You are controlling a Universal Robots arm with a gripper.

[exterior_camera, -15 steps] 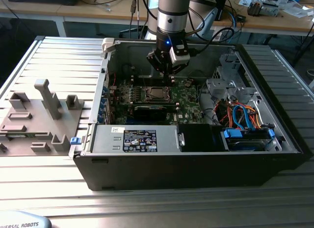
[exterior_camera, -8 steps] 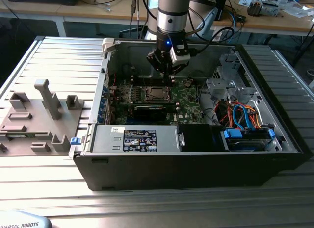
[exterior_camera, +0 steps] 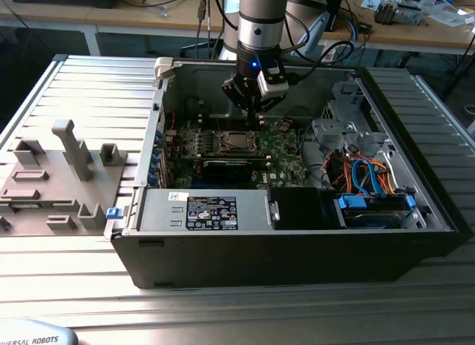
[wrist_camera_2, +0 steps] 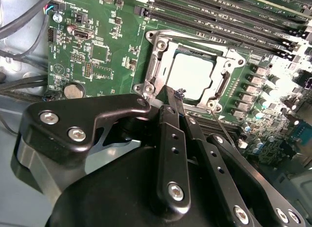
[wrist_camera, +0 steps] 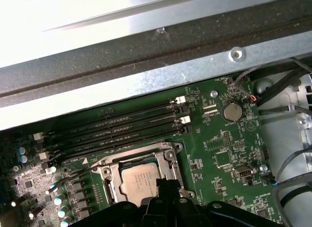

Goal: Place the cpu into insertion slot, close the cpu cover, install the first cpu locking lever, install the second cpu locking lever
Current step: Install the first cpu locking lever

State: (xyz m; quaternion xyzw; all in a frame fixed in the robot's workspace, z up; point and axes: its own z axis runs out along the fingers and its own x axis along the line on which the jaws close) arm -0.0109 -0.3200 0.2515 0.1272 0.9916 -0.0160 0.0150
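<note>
The second wrist view shows the gripper pinched narrow at the cpu cover framing the cpu.

- a ribbed aluminium table carries the open computer case and runs out past the case on each side in the exterior view.
- behind the case stands a wooden workbench with a pale top and a white leg.
- loose cables lie on that bench, behind the case.
- behind the case, toward the exterior view's right, small clutter lies on the bench.
- the space under the bench, behind the case, is dark.
- beside the case, at the exterior view's left, a grey fixture plate with upright holders lies on the table.
- the light is bright; the slats in front of the case shine pale.
</note>
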